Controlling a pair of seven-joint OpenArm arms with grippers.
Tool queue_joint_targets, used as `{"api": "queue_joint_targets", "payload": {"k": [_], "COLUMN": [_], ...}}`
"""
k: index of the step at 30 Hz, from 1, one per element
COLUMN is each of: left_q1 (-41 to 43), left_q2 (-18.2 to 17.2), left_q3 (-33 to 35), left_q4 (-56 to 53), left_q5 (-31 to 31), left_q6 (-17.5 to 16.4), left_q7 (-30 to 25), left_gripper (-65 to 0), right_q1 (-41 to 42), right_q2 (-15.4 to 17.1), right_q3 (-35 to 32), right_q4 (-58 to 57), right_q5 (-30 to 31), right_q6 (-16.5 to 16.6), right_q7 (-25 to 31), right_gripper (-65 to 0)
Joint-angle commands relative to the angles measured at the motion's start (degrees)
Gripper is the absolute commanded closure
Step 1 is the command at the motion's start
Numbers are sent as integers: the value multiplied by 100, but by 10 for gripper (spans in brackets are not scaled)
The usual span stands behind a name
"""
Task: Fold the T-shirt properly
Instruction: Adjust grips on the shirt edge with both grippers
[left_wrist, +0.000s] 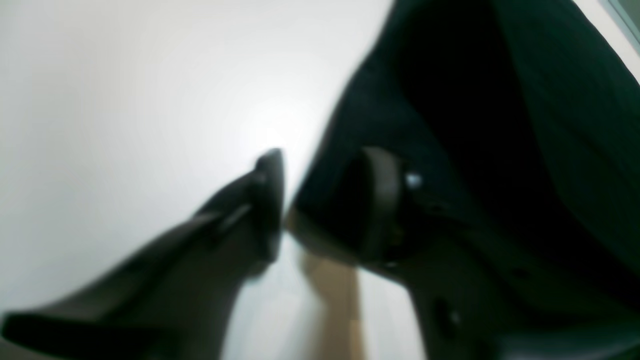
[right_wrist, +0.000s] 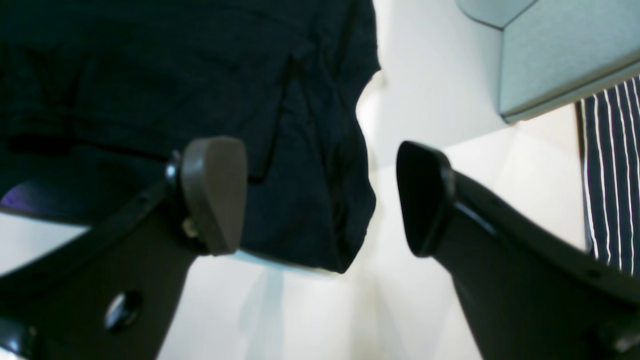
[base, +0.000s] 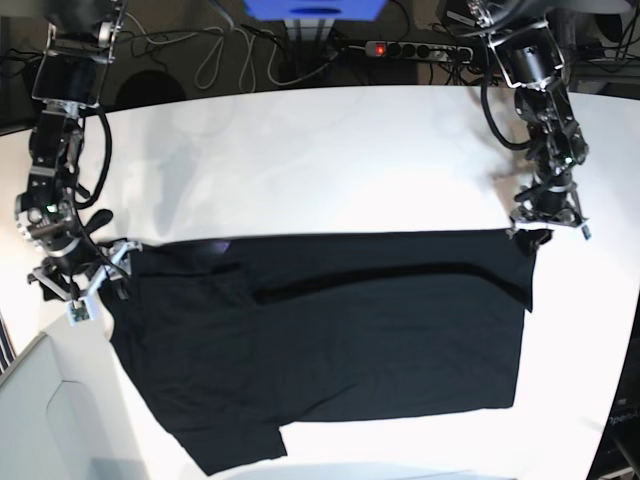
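Seen from above, the black T-shirt (base: 340, 330) lies spread across the white worktop (base: 330, 160), an arm at each upper corner. The right wrist view shows the right gripper (right_wrist: 320, 197) with fingers wide apart, empty. The blurred left wrist view shows the left gripper (left_wrist: 320, 205) partly parted at the shirt's edge.

Both arms are black and jointed, with silver metal brackets and looped black cables; the right gripper (right_wrist: 320, 197) has dark, rounded, wedge-shaped fingers (right_wrist: 212, 192) (round screw holes below).
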Motion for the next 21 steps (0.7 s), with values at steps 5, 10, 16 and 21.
{"api": "queue_joint_targets", "payload": {"k": [5,10,16,21], "left_q1": [-78,-78,-52,-34], "left_q2": [-55,-64,-73,-73], "left_q3": [0,0,-26,-26], "left_q4": [45,45,45,45], "left_q5": [-4,-13,5,31], "left_q6": [-17,-17,-17,-17], "left_q7": [70,87,87,87], "left_gripper": [-8,0,0,0], "right_q1": [45,1,212,229], "right_q2": [102,251,357,357], "right_q3": [34,34,192,227], "right_q4": [47,-252,-1193,-1615], "right_q5": [16,16,60,60], "right_q6": [43,43,43,43], "right_q7": [89,142,151,160], "right_gripper": [-465,-466,-463,-458]}}
